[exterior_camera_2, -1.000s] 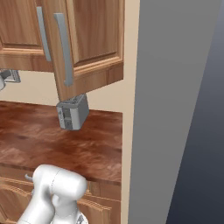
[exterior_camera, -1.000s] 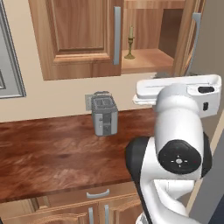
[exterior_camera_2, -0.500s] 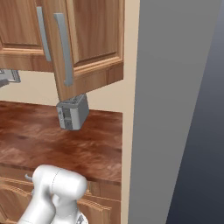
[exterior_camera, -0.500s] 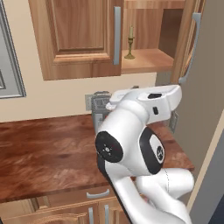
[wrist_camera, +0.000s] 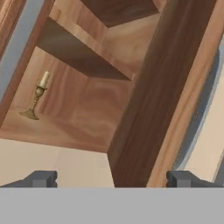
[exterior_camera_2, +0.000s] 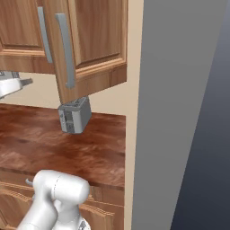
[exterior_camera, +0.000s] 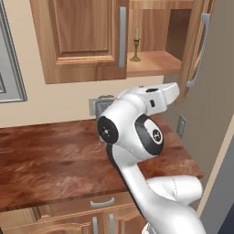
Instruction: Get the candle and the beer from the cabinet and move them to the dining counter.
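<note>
The candle, cream in a brass holder, stands on the bottom shelf of the cabinet. The cabinet's left door is closed and its right door stands open. My gripper is open, its fingertips far apart with nothing between them. It looks up into the cabinet from below, aimed at the open door's edge, with the candle to its upper left. In the left base view my hand hangs just under the cabinet's open side. The beer and the dining counter are out of view.
A grey toaster stands at the back of the wood-topped counter, partly behind my arm. A tall grey panel closes off the right side. The open door's bar handle juts toward me. Lower cabinets run below.
My arm has refolded: the elbow swung left and up in front of the toaster. The hand stays just below the open cabinet, and the gripper stays open.
</note>
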Tool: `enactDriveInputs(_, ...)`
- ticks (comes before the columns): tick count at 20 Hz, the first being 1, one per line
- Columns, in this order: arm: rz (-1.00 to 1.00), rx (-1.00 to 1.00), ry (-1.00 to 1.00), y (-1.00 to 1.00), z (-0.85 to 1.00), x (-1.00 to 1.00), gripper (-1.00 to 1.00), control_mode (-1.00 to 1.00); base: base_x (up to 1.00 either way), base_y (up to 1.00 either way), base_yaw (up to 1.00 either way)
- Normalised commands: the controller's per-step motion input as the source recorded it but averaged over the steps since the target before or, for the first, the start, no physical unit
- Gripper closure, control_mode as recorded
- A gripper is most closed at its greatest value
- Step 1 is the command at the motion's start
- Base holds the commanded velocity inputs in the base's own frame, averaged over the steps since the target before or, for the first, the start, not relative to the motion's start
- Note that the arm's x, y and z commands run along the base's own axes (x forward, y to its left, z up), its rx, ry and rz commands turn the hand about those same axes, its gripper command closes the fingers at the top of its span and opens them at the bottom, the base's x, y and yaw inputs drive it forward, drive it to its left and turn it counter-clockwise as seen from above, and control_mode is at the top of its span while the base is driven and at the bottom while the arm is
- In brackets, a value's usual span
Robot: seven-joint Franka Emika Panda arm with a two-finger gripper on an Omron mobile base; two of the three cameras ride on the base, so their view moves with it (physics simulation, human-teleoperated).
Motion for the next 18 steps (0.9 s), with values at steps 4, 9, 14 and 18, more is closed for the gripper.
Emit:
enactDriveInputs(4, -0.13, 0.00, 0.10, -0.57, 0.00, 0.53, -1.00, -1.00, 0.00, 0.00, 0.00)
enactDriveInputs(9, -0.13, 0.00, 0.16, -0.61, 0.00, 0.42, -1.00, -1.00, 0.00, 0.00, 0.00)
enactDriveInputs(14, -0.15, 0.00, 0.18, -0.59, 0.00, 0.21, -1.00, -1.00, 0.00, 0.00, 0.00)
enactDriveInputs(18, -0.17, 0.00, 0.09, -0.63, 0.00, -0.05, -1.00, -1.00, 0.00, 0.00, 0.00)
